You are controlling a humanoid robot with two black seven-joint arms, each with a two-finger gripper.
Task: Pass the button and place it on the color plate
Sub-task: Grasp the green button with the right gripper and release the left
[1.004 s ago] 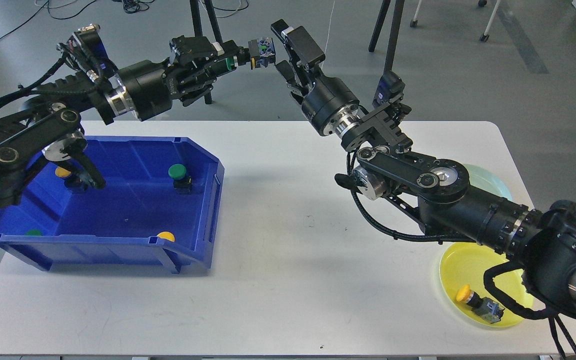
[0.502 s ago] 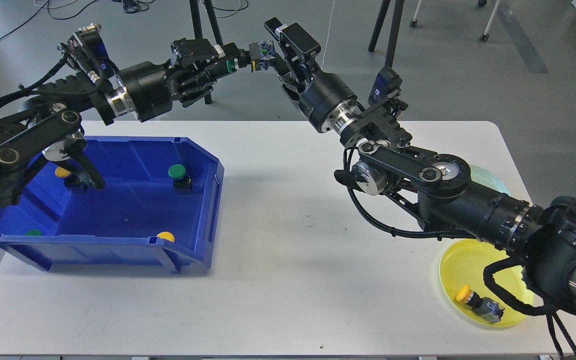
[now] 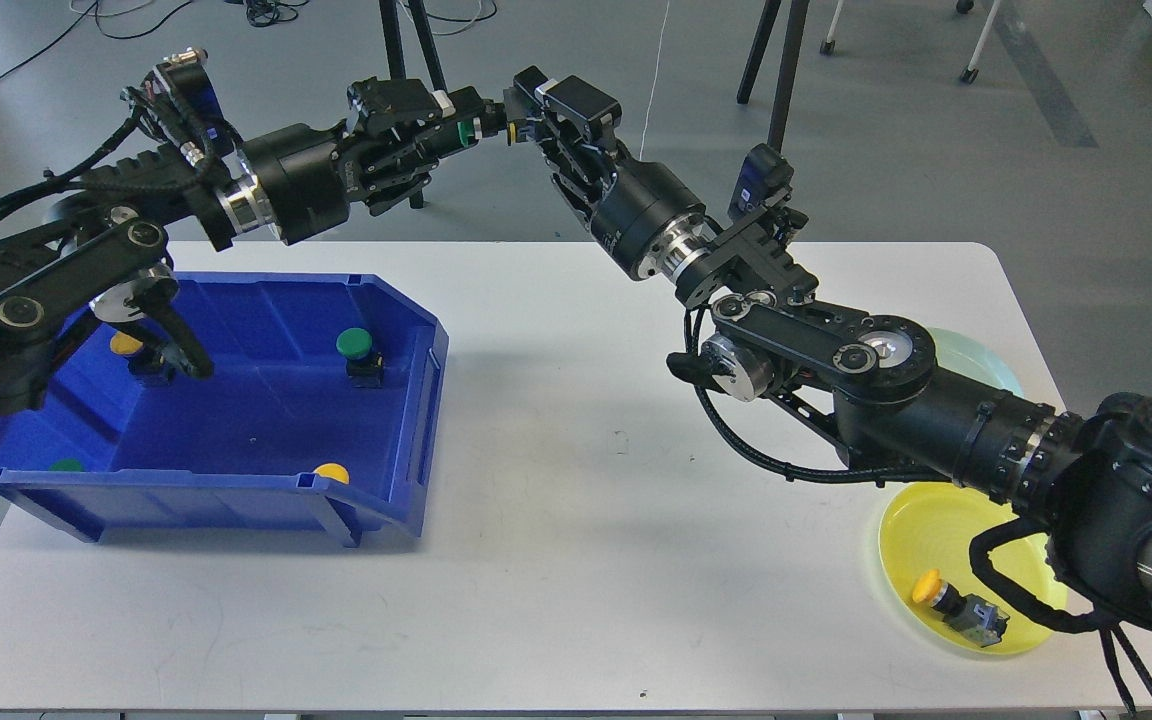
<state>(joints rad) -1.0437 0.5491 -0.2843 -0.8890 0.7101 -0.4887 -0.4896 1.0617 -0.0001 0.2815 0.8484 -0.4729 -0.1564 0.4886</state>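
- Where the two arms meet above the far edge of the surface (image 3: 576, 560), the left hand (image 3: 471, 122) is seen clenched around a green button (image 3: 460, 130), held high over the floor
- The right hand (image 3: 536, 112) is set around the button's outer end, its fingers either side of it; whether they are pressed onto it cannot be told
- A blue bin (image 3: 236, 420) is seen on the left of the surface, with green and yellow buttons lying inside
- A yellow plate (image 3: 936, 530) sits at the near right corner, a yellow button (image 3: 956, 604) resting in it
- A pale green plate (image 3: 981, 355) is partly hidden behind the right arm
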